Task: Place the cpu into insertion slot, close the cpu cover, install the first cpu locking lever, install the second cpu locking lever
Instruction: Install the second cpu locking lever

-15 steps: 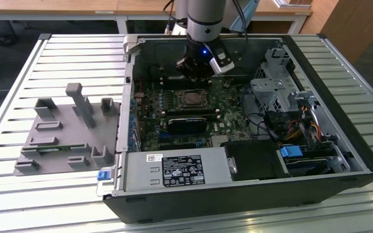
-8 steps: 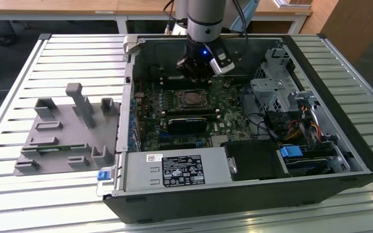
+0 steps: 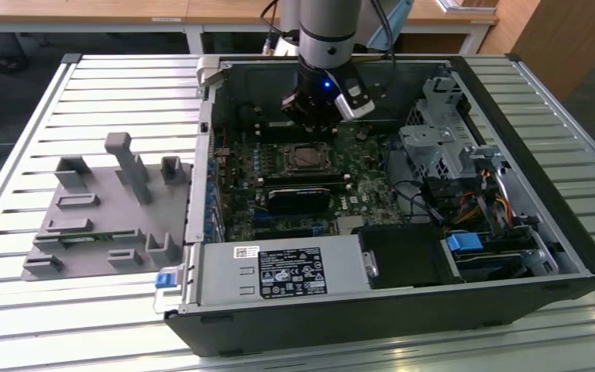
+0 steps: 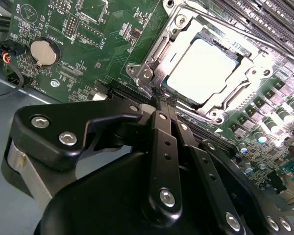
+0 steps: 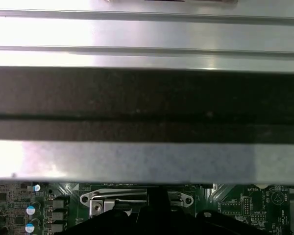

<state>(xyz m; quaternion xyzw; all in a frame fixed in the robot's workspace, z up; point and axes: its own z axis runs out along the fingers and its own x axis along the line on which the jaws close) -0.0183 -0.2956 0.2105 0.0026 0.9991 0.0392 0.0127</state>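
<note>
Exterior view. An open computer case lies on its side on a slatted metal table, so the motherboard faces up and can be reached from above. The arm comes straight down into the case; its gripper hangs just above the board, just beside the insertion slot on its far side. A grey fixture tray sits on the table at the exterior view's left, well apart from the work.

Second wrist view. The cpu lies flat in the insertion slot, its pale metal top showing through the window of the cpu cover. The cover looks folded down over the chip, framing it. The gripper has its black jaws drawn together into a thin tip, nothing between them, at the socket's edge near a corner of the cover frame. Judgement: chip and cover steps appear done; a closed tip suits pushing a thin lever, though I cannot make out the lever clearly.

First wrist view. The case wall takes up most of the frame; below it a silvery socket bracket and green board show just behind the gripper body.
</note>
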